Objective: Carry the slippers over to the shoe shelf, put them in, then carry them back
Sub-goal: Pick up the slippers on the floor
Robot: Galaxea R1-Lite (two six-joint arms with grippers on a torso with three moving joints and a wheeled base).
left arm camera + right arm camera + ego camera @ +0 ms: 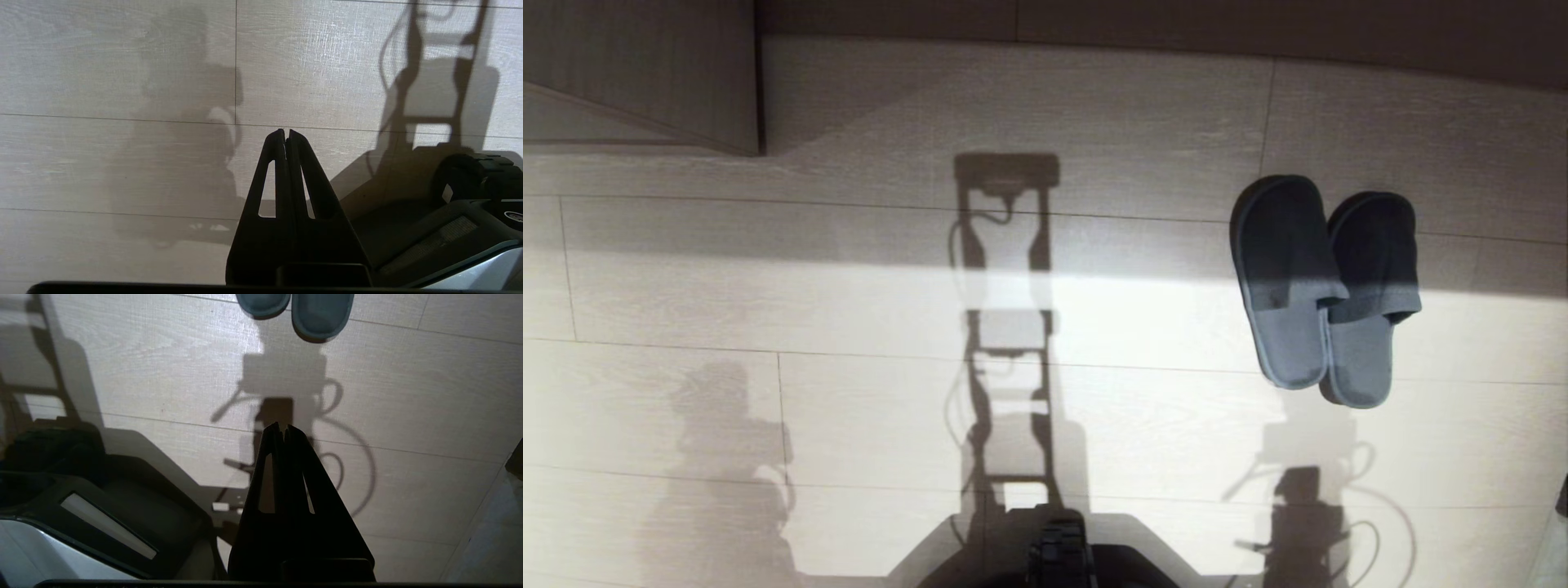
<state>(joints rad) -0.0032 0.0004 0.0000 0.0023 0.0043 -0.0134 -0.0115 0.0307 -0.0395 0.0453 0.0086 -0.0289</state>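
Slippers (1327, 286) side by side on the floor (849, 310) at two o'clock, heels only in the right wrist view, left gripper (285, 132) and right gripper (282, 426) both pressed together, empty, arms hidden from the head view.

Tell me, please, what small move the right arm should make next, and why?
Probably open the right hand and reach forward toward the slippers. They lie side by side on the floor, untouched, ahead on the robot's right; the right wrist view shows only their heel ends beyond the shut fingertips. The left hand is shut too, over bare floor.
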